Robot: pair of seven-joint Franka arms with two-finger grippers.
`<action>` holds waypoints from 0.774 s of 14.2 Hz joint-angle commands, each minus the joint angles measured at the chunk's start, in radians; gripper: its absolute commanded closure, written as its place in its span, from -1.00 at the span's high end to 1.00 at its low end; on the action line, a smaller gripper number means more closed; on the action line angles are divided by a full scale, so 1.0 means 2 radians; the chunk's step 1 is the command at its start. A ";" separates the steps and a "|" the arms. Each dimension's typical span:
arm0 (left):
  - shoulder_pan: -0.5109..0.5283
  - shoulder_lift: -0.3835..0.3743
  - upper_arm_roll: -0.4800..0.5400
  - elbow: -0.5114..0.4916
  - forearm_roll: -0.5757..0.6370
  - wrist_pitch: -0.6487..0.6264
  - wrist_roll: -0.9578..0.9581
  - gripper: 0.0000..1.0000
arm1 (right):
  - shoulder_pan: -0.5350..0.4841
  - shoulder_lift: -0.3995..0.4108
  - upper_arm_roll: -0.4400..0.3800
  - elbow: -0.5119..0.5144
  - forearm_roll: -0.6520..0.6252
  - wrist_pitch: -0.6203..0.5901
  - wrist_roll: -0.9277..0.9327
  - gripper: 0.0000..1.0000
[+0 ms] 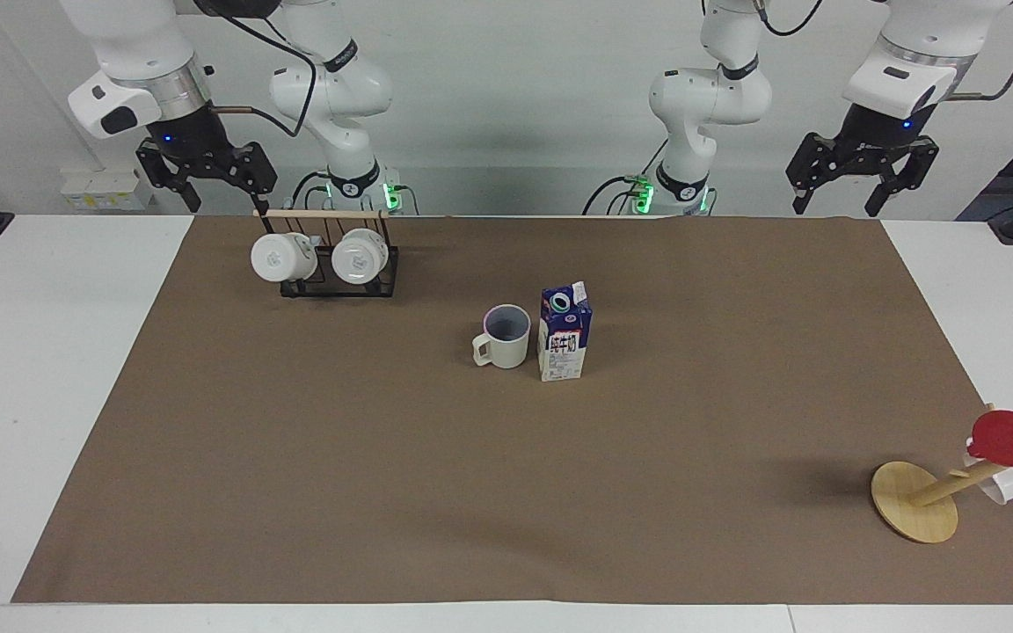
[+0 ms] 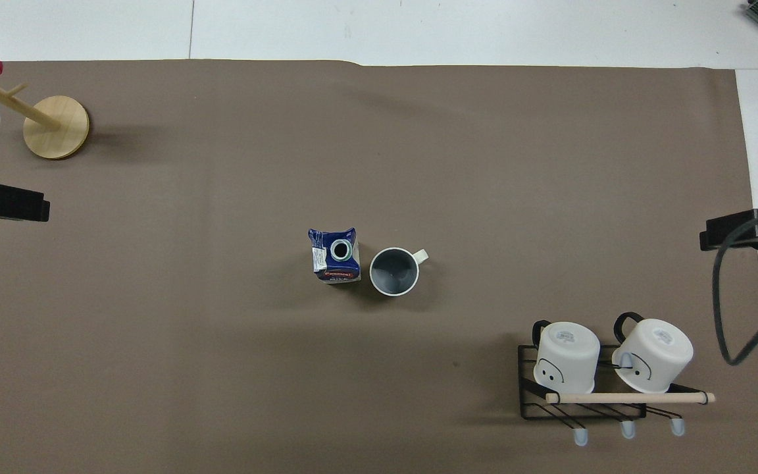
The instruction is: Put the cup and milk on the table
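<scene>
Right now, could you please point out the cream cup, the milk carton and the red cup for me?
cream cup [image 1: 506, 343], facing view, on its outer wall below the rim.
milk carton [image 1: 564, 345], facing view, on its printed front face.
red cup [image 1: 1012, 440], facing view, on its side wall.

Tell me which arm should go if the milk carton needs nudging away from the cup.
Probably left. The milk carton stands on the cup's left-arm side, so the open left gripper avoids crossing over the cup. The right gripper hangs open above the mug rack.
</scene>
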 commanded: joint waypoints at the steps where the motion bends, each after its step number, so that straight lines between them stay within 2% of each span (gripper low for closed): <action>1: 0.008 0.028 -0.004 0.041 -0.005 -0.024 0.009 1.00 | -0.002 -0.009 -0.001 -0.002 -0.003 -0.009 -0.008 1.00; 5: 0.007 0.013 -0.006 0.022 -0.008 -0.020 0.004 1.00 | -0.002 -0.011 -0.001 -0.006 0.008 -0.008 -0.005 1.00; 11: 0.007 0.012 -0.006 0.022 -0.007 -0.018 0.005 1.00 | -0.002 -0.012 -0.002 -0.008 0.008 -0.006 -0.006 1.00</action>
